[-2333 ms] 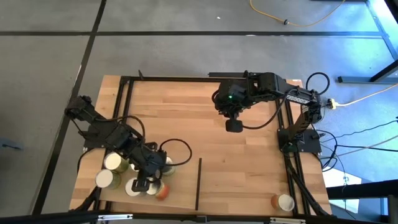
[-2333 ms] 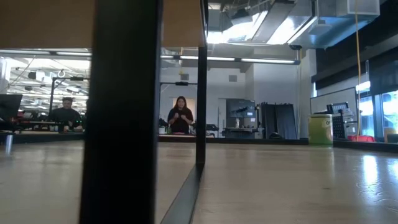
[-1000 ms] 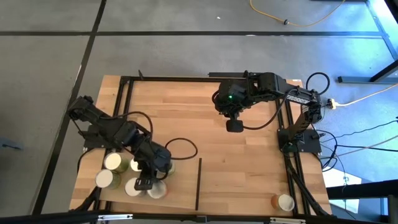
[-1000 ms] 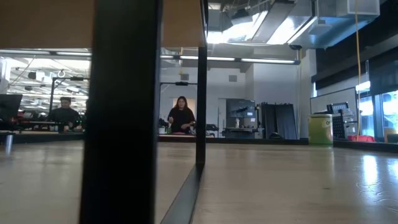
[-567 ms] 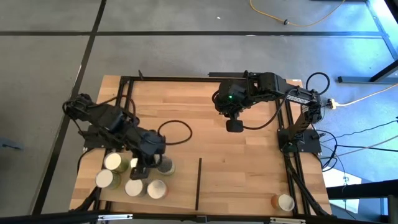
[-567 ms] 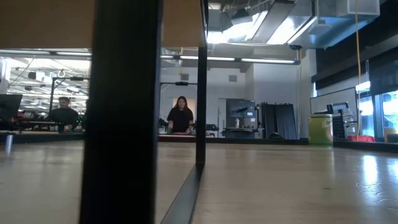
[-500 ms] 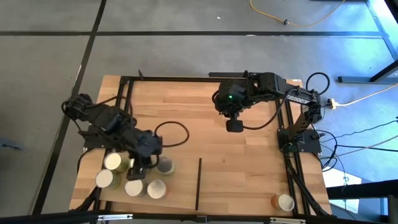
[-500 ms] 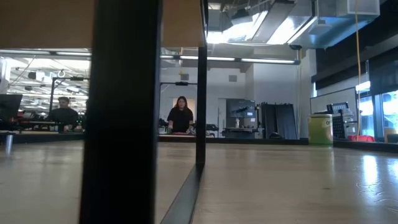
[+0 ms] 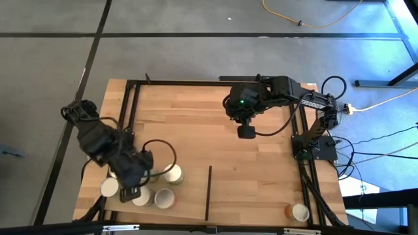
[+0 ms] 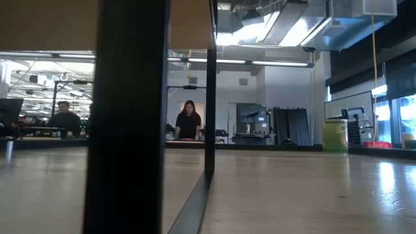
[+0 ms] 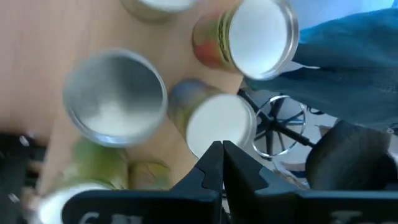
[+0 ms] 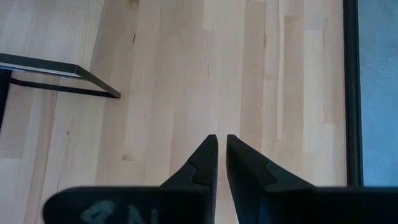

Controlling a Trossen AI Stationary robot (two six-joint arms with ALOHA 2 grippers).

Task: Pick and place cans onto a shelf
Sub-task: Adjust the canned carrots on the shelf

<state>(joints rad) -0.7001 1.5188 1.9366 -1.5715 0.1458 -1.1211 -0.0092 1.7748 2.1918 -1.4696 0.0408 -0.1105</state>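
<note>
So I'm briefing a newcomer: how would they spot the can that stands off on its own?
Start at the wooden table and go to its near right corner, beyond the thin dark divider. One can stands there alone; the other cans cluster under the left hand.

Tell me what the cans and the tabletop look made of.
The cans look like metal: one shows a shiny silvery end with a raised rim, others matte pale tops, possibly paper or plastic lids. The tabletop looks like pale, smooth-finished butcher-block wood, with grain and plank seams visible.
</note>
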